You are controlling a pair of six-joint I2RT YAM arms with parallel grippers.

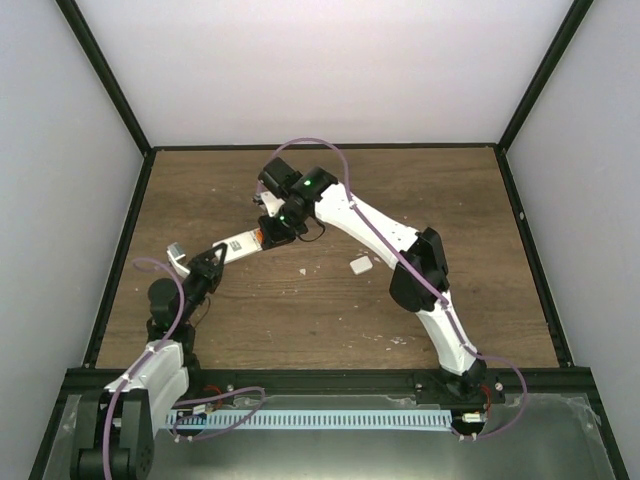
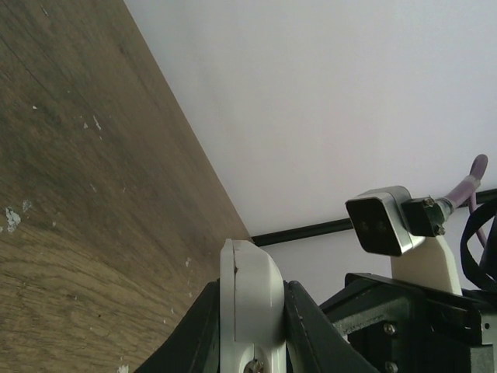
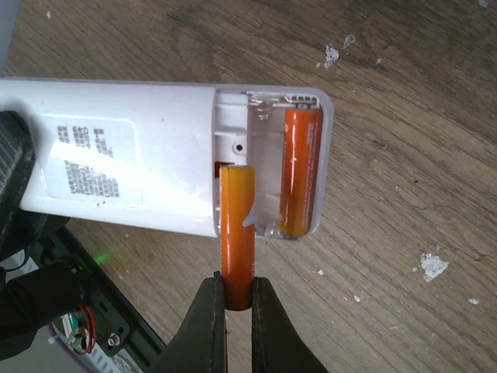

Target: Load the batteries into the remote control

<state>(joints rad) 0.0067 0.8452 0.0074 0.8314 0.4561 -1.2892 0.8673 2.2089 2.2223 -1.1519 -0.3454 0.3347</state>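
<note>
Pinching the tail end of a slim orange-red cylindrical battery (image 3: 237,225), the right gripper (image 3: 237,294) has its jaws closed on it. It holds the battery lengthwise, with the free end over the empty bay of the small white rectangular plastic remote control (image 3: 132,148). The remote's labelled back faces up and its compartment is uncovered. A second battery (image 3: 300,171) of the same kind lies seated in the neighbouring bay, just beside the held one. The left gripper (image 2: 252,322) is clamped across the remote's opposite end; the handset is lifted clear of the brown wood-grain table (image 3: 404,116). A small loose white cover piece (image 1: 360,265) lies on the table, well apart from both. The battery looks light, rigid and smooth-skinned, so it will probably swivel or slip between flat pads if pressed hard. Holding it by the tail leaves the front free to enter the bay, though a hold nearer the middle would likely resist twisting better. The remote seems a light, stiff, hollow shell that would skate away under a push, so bracing it at the far end, clear of the compartment, suits it.
</note>
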